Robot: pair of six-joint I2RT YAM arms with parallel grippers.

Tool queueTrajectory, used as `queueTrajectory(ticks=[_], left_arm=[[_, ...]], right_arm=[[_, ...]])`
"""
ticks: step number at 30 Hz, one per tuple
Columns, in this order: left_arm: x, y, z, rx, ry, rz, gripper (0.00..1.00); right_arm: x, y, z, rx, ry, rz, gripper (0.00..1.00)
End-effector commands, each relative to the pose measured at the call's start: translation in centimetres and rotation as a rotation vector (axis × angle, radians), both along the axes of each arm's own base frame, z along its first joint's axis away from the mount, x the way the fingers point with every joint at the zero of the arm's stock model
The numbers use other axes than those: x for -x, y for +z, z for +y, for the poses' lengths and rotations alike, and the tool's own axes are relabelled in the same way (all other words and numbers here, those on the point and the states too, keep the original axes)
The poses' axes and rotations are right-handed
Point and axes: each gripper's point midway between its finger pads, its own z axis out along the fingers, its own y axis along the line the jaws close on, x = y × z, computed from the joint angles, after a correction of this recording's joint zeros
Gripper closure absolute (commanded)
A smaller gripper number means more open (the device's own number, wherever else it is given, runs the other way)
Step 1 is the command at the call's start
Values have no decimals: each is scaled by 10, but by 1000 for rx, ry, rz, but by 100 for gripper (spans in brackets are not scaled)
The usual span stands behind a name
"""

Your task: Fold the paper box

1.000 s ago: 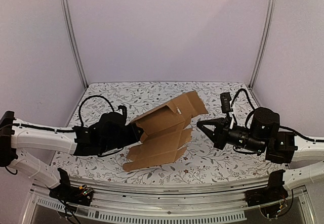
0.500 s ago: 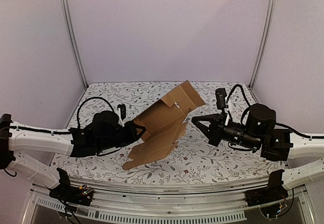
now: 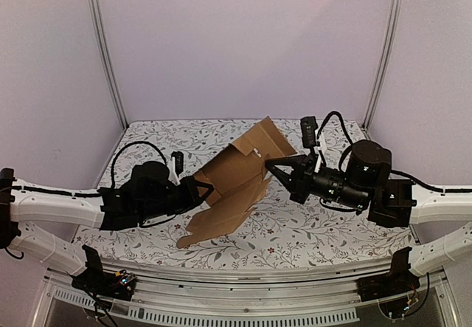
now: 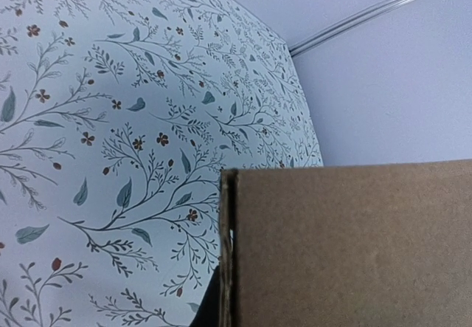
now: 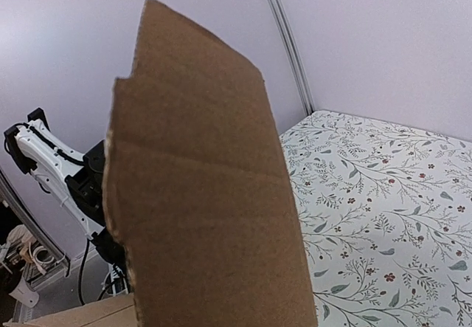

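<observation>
Right gripper point(image 3: 271, 167) advances left, fingers pinched together with nothing between them. Tip now touches right side of paper box point(image 3: 234, 178); a second ago it was well apart. Left gripper point(image 3: 199, 189) stays clamped on box's left edge and holds box tilted. Lower flap point(image 3: 193, 235) appears to rest on table point(image 3: 317, 227); top flap point(image 3: 267, 136) swings higher. Right wrist view: cardboard panel fills foreground. Judgement: closed tip is placed to push side flap inward. Fold only partly formed, flaps splayed.
</observation>
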Motion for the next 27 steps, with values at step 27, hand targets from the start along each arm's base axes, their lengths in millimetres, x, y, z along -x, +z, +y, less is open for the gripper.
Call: queueTrajectory(ticks=[27], left_arm=[[-4, 30, -18, -79, -117, -117, 100]], right_arm=[[5, -85, 7, 282, 11, 77, 100]])
